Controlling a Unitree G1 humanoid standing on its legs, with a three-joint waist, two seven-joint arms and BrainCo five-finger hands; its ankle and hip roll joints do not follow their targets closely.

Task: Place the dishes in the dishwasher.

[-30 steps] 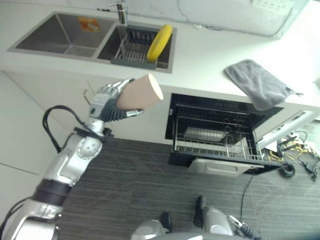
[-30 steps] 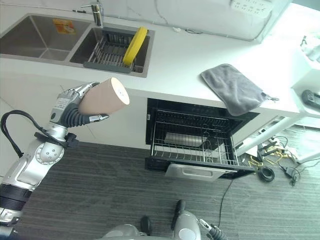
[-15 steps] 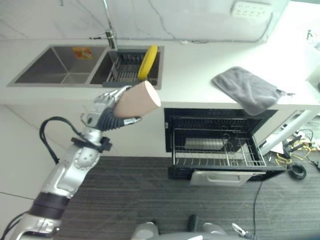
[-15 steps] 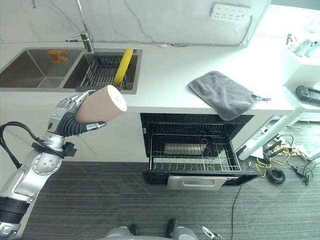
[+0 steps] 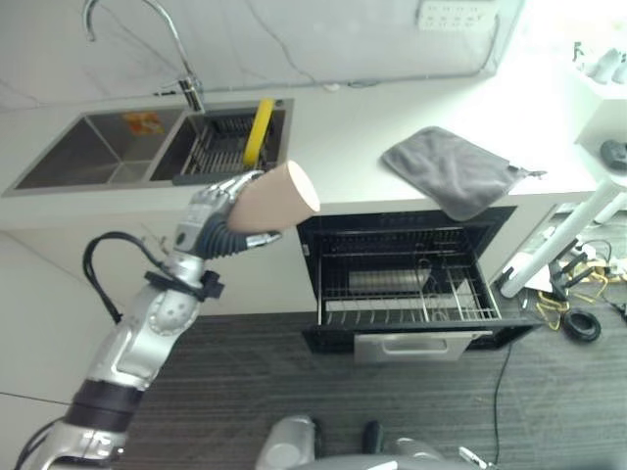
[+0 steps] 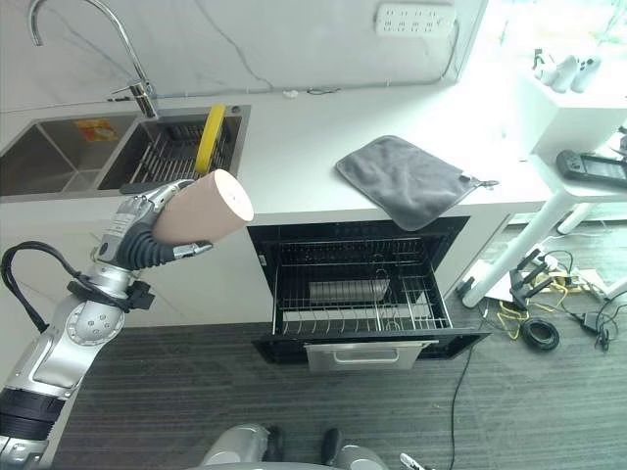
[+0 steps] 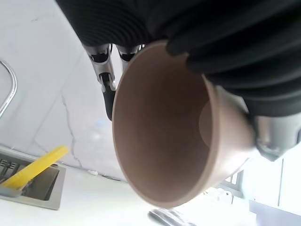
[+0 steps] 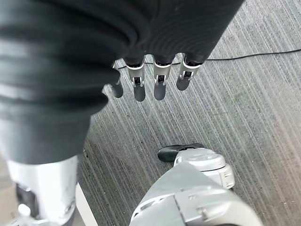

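My left robot hand (image 5: 211, 220) is curled round the tan cup (image 5: 275, 198); my right robot hand (image 8: 141, 75) hangs slack-fingered.

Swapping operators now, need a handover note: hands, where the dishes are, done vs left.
Left hand: shut on the tan cup, held in the air in front of the counter, left of the dishwasher.
Right hand: open, hanging over the floor, holding nothing.
Dishwasher: drawer pulled out, rack with no dishes visible in it.
Yellow plate: on edge in the sink rack.
Done: cup picked up.
Left: cup into the rack, then the plate.
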